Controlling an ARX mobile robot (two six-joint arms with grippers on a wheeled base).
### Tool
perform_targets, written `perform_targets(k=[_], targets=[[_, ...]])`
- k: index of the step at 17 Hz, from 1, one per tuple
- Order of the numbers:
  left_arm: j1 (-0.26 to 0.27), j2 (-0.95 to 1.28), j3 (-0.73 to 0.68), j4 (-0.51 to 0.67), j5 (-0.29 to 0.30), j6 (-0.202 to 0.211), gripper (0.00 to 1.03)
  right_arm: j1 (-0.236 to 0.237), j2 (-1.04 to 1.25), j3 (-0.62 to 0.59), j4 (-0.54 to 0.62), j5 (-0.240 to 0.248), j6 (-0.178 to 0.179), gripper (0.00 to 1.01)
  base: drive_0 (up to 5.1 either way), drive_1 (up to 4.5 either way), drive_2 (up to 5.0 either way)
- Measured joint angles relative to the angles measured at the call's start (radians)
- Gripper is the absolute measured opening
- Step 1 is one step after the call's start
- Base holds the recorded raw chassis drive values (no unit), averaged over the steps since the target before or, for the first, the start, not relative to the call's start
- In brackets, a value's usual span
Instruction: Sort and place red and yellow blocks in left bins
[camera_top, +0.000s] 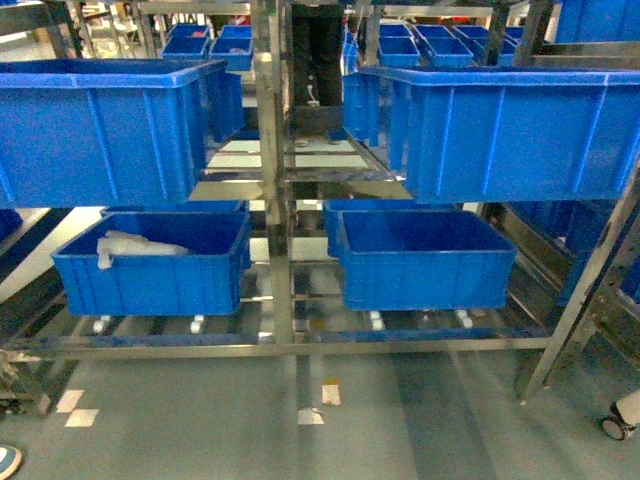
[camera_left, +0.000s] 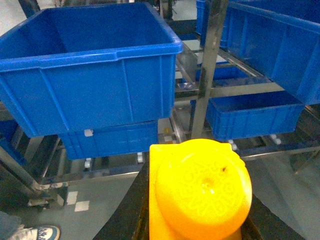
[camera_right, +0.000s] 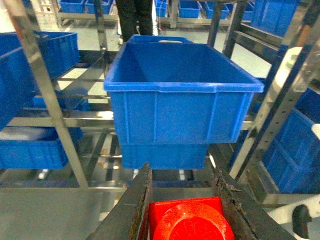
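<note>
Left gripper (camera_left: 200, 220) closed on yellow block (camera_left: 202, 192), stud face toward the wrist camera. Right gripper (camera_right: 185, 220) closed on red block (camera_right: 190, 222), held between both fingers. Neither arm shows in the head view. Upper left bin (camera_top: 100, 125) sits on the metal rack (camera_top: 275, 200), lower left bin (camera_top: 150, 265) beneath it with something white inside.

Step in hand, as judged: carry to bins. Bring each block above the rim and centred over the cavity before releasing; keep clear of the rack uprights.
</note>
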Motion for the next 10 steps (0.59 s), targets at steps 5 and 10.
perform_targets(k=[5, 10], targets=[[0.006, 0.0, 0.0, 0.0, -0.004, 0.0, 0.27, 0.006, 0.0, 0.0, -0.004, -0.006, 0.0, 0.29, -5.0, 2.42, 2.4], [0.003, -0.005, 0.0, 0.0, -0.001, 0.0, 0.27, 0.006, -0.001, 0.0, -0.003, -0.004, 0.0, 0.29, 1.3, 2.08, -3.4]])
